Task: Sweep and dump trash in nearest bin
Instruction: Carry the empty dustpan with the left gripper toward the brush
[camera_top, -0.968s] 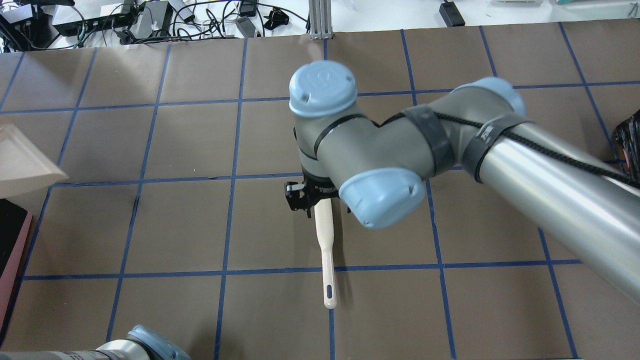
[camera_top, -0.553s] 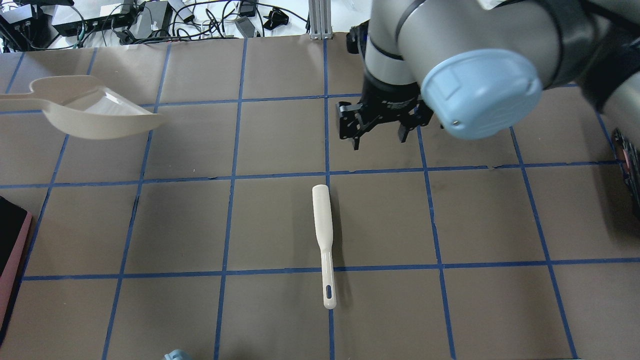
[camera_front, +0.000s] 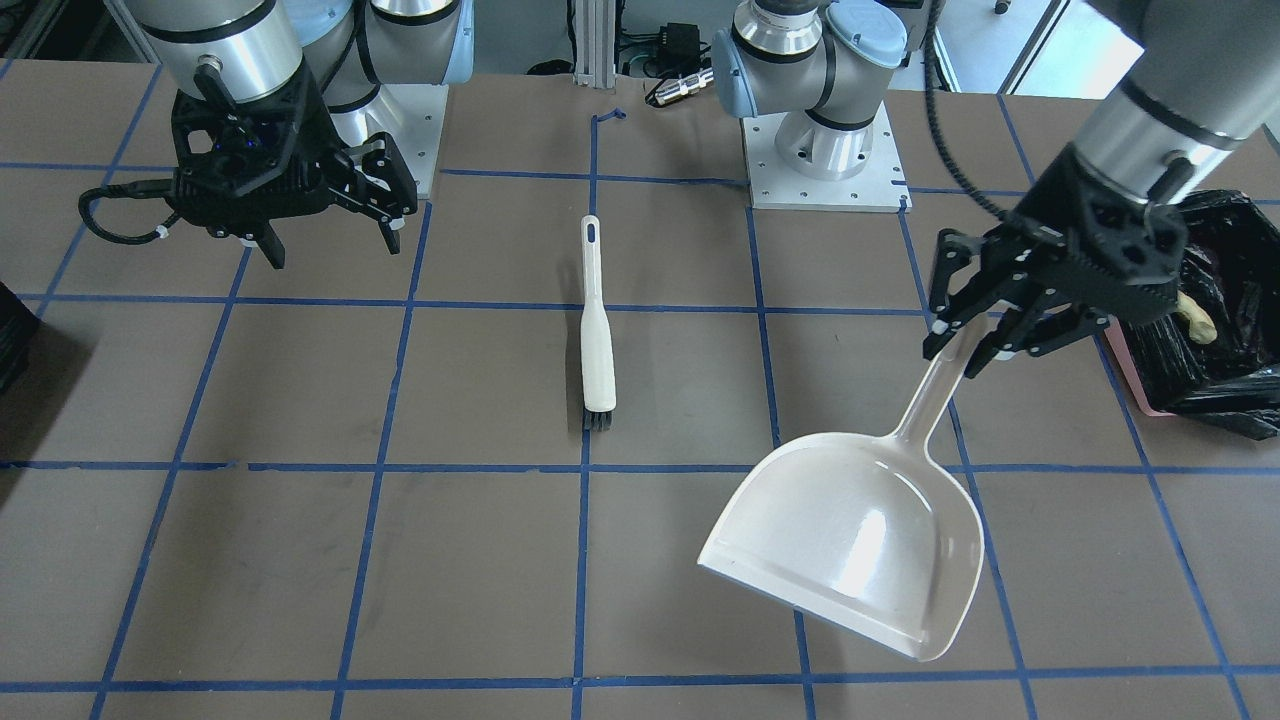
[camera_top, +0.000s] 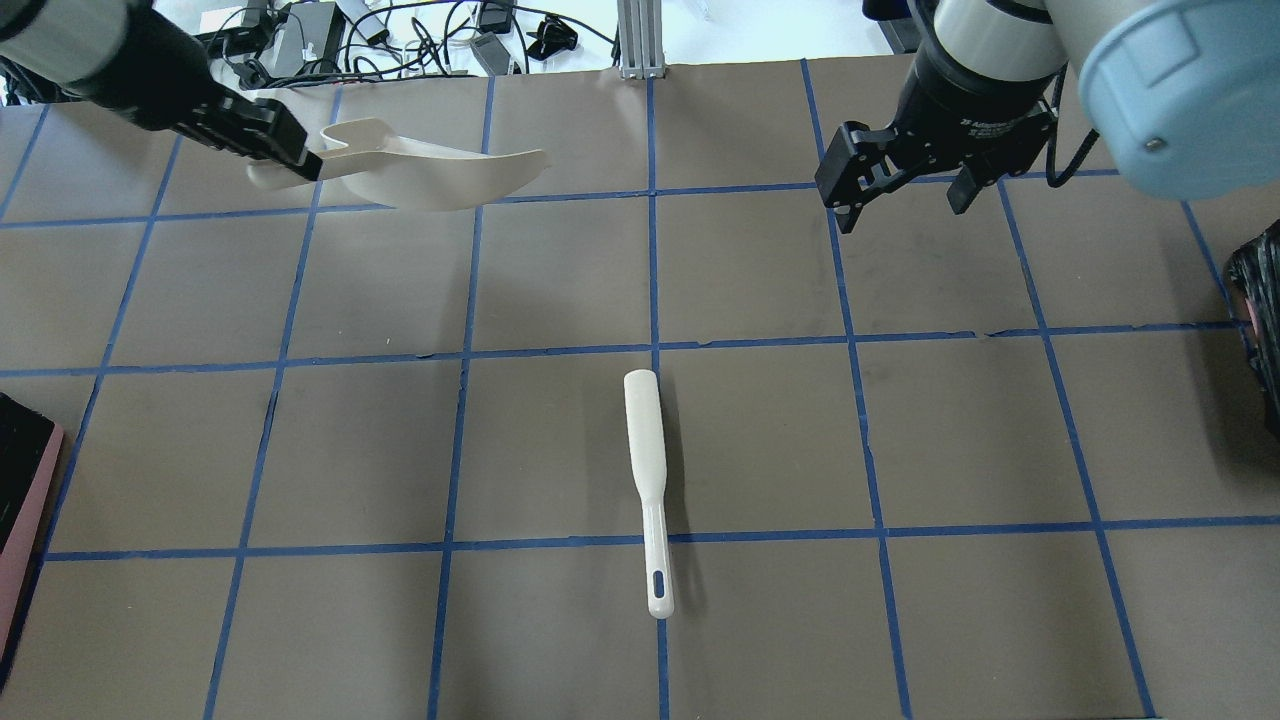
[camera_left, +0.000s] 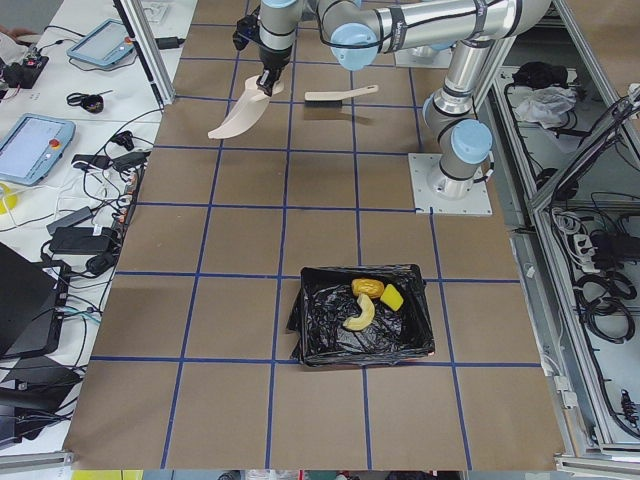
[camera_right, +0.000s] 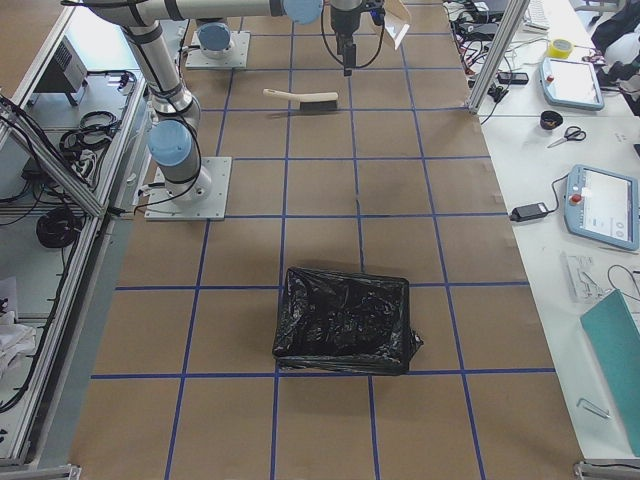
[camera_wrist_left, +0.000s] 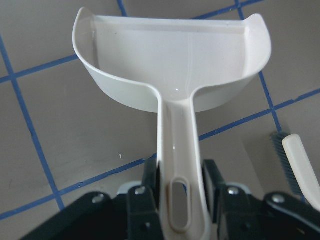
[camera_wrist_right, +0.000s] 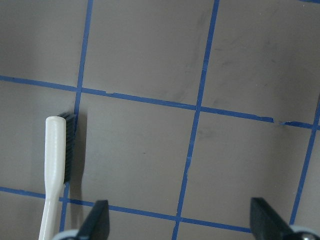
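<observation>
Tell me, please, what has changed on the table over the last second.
The right gripper has left the brush and drawn away from the robot and to its right, jaws open. The left gripper, shut on the dustpan, has carried it to the robot's right and farther out. The brush lies where it was.

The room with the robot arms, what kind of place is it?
Most likely a robot lab. Two robot arms are bolted to a table marked with a blue tape grid, and control tablets and tangled cables sit alongside.
</observation>
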